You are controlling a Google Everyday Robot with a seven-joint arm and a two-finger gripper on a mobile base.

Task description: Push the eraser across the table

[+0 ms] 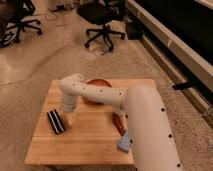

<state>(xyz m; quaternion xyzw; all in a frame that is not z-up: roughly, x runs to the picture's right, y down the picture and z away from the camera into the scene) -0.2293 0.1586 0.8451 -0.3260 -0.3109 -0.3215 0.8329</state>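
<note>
On the left half of the desk (pixel 87 142), the tool (pixel 69 115) hangs low at the end of the white arm (pixel 100 94), pointing down at the slatted top. Whether it is wide or narrow cannot be told, as it is pale against the pale wood and partly hidden under the wrist. Just to its left lies the eraser (pixel 56 121), flat on the wood. Its long side runs from far-left to near-right, and two pale stripes run along its length. It is very close to the tool, but whether the two touch cannot be told. Behind the tool and to its right, the bowl (pixel 98 83) sits near the far edge of the desk, partly hidden by the arm passing in front of it. To the right of the tool, past the middle of the desk, lies a small reddish-brown thing (pixel 118 124). Nearer and further right, a blue block (pixel 124 144) sits by the front right corner, close to the thick part of the arm. Beyond the desk, on the speckled floor (pixel 45 60), stands a black chair (pixel 102 22), well apart from the tool.
</note>
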